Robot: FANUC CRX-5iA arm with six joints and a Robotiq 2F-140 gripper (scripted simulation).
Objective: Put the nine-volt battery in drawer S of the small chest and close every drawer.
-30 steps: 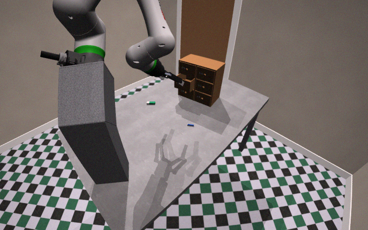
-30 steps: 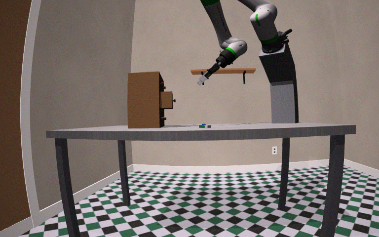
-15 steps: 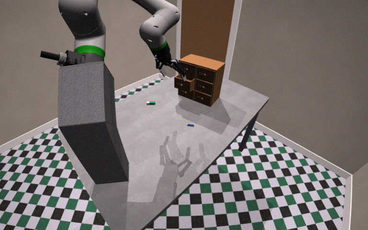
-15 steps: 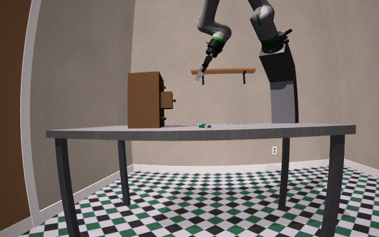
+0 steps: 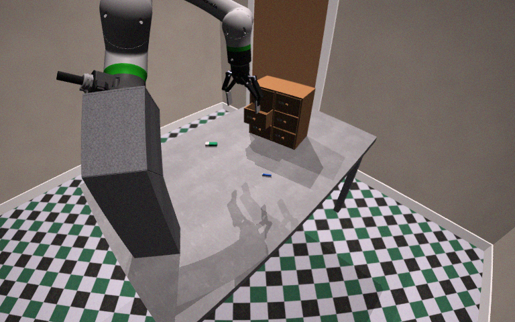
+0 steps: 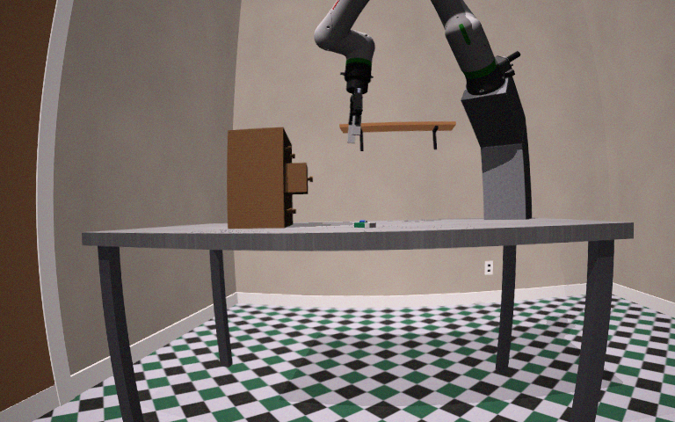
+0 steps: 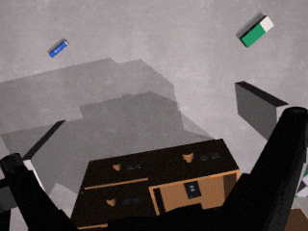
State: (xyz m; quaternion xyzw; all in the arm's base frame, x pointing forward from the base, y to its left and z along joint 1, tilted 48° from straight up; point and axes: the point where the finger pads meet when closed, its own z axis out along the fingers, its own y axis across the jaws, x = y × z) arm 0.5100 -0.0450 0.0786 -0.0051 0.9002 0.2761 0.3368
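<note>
The small wooden chest point(image 5: 282, 110) stands at the far end of the table, with two columns of three drawers. The middle drawer of its left column point(image 5: 258, 115) is pulled partway out; it also shows in the side view point(image 6: 297, 178) and the wrist view point(image 7: 192, 192). The drawer marks are too small to read. A green and white block point(image 5: 210, 143), seemingly an eraser, lies on the table left of the chest, also in the wrist view point(image 7: 256, 31). My gripper point(image 5: 243, 102) point(image 6: 356, 140) hangs open and empty, pointing down, above and in front of the pulled-out drawer.
A small blue thing point(image 5: 267, 174) lies on the table in front of the chest, also in the wrist view point(image 7: 58, 48). The robot's grey pedestal point(image 5: 121, 167) stands at the table's left side. A wooden wall shelf point(image 6: 398, 127) hangs behind the arm.
</note>
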